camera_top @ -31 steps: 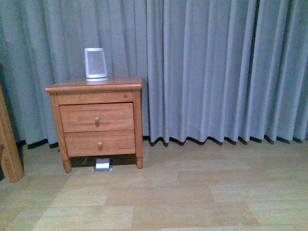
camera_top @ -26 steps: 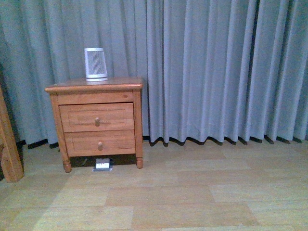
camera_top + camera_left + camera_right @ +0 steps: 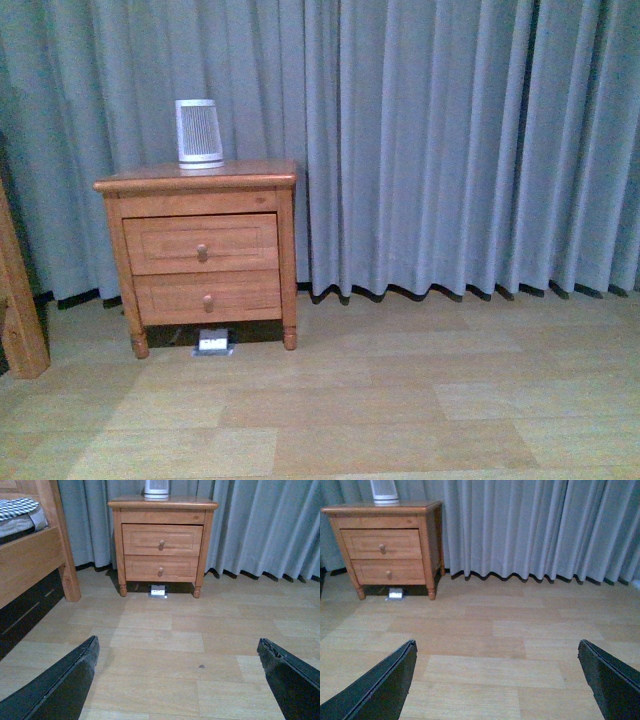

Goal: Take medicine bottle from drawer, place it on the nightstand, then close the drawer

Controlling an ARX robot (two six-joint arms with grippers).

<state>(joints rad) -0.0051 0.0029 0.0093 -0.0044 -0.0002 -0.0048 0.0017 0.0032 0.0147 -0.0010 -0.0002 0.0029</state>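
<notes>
I cannot see the medicine bottle; I judge it lies inside the shut drawer [image 3: 165,243] of the nightstand [image 3: 195,182], far to the left. The knobs look alike, so I could pull the shallower drawer by mistake. My left gripper [image 3: 177,645] and right gripper [image 3: 496,645] hang low over the floor, well short of it, jaws spread wide and empty.

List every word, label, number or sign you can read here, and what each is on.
No text here can be read.
Pale plate under the nightstand: dark marks, too small and blurred to read.
White slatted device on the nightstand: no lettering visible.
</notes>
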